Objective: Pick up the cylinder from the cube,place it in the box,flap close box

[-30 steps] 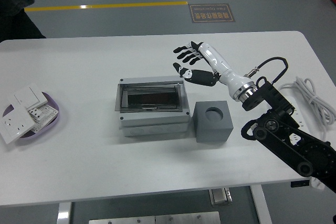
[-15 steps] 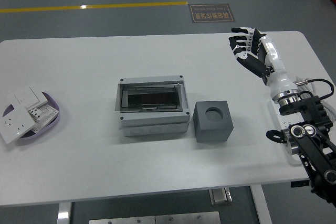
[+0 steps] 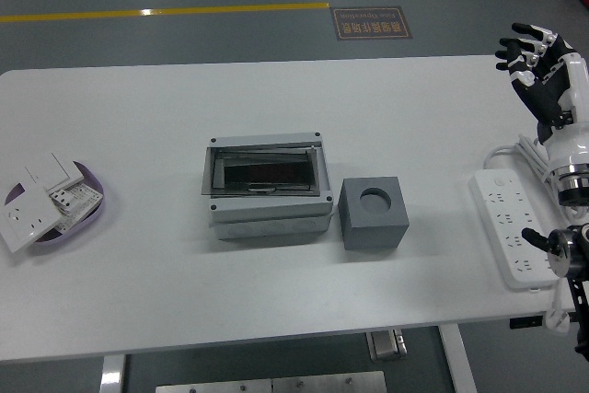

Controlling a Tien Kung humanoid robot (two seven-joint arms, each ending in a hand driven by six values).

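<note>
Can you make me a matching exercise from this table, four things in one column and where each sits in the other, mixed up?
Things:
1. box
2. cube
3. power strip
4. purple dish of switches

Places:
A. far left of the table
B. table centre
C. right edge, below the right hand
D. just right of the box

Pairs: 1-B, 2-D, 3-C, 4-A

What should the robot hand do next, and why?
Probably nothing more than moving the right hand to rest at the table's right edge. The cube's round hole looks empty, the box's flap looks shut, and the hand, fingers open and holding nothing, is far from both.
</note>
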